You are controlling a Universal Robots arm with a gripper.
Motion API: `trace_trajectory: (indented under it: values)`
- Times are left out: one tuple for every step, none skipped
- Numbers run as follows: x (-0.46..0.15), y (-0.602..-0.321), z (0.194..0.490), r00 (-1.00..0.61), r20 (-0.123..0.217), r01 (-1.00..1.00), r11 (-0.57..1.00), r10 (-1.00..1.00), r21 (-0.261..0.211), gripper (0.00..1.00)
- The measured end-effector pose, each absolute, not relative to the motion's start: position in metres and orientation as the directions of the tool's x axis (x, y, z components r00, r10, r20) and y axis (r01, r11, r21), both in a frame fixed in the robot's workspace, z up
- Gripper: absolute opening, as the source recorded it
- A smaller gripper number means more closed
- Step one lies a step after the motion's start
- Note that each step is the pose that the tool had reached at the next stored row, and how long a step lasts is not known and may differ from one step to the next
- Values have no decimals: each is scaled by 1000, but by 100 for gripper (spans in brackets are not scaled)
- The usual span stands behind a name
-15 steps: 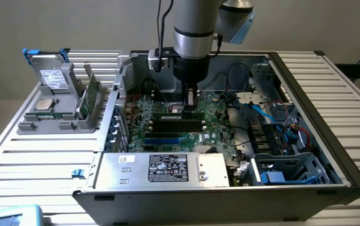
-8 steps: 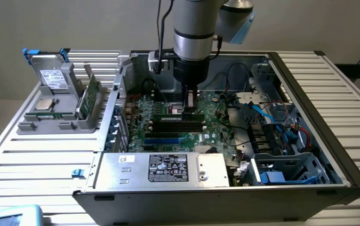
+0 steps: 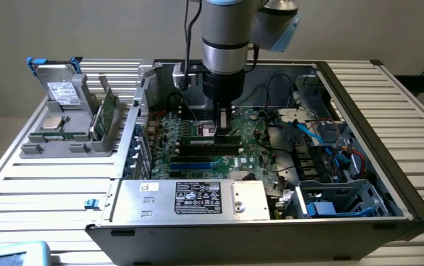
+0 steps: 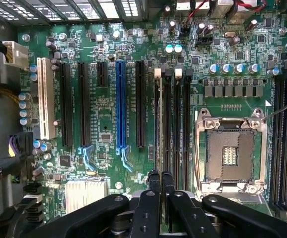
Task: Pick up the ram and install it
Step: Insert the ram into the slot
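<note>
The ram (image 3: 200,142) stands on edge in one of the black memory slots on the green motherboard (image 3: 189,119) inside the open computer case. In the wrist view I see the ram (image 4: 159,124) edge-on as a thin pale strip along the slot nearest the long black card slots. My gripper (image 3: 225,132) points straight down at the stick's end nearer the exterior view's right. Its two black fingers (image 4: 154,181) are shut together, with the ram's top edge running between them. My gripper (image 4: 160,179) sits just beside the open processor socket (image 4: 231,151).
A grey holder (image 3: 41,148) left of the case carries a silver drive with blue tabs (image 3: 58,83), a square processor chip (image 3: 51,123) and an upright green board (image 3: 107,113). The power supply (image 3: 189,199) fills the case's front. Cables and a drive cage (image 3: 337,199) crowd the right.
</note>
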State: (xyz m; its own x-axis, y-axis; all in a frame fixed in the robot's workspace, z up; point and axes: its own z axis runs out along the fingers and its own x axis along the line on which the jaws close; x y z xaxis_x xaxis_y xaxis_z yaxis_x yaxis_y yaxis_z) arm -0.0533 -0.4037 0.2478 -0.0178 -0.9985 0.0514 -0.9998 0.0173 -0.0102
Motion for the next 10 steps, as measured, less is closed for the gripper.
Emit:
trace_trajectory:
  values:
    - [-54,-404,247,-18,53,-1000,17,-998,-10,13]
    - [-54,-404,246,-18,53,-1000,17,-998,-10,13]
    - [-55,-404,245,-18,54,-1000,17,-998,-10,13]
    - [-56,-404,244,-18,55,-1000,17,-998,-11,13]
    - [-57,-404,243,-18,56,-1000,17,-998,-11,13]
    - [-57,-404,242,-18,57,-1000,17,-998,-13,13]
    - [-57,-404,241,-18,58,-1000,17,-998,-14,13]
    - [-57,-404,240,-18,58,-1000,17,-998,-14,13]
    - [-57,-404,239,-18,59,-1000,17,-998,-14,13]
    - [-57,-404,238,-18,59,-1000,17,-998,-14,13]
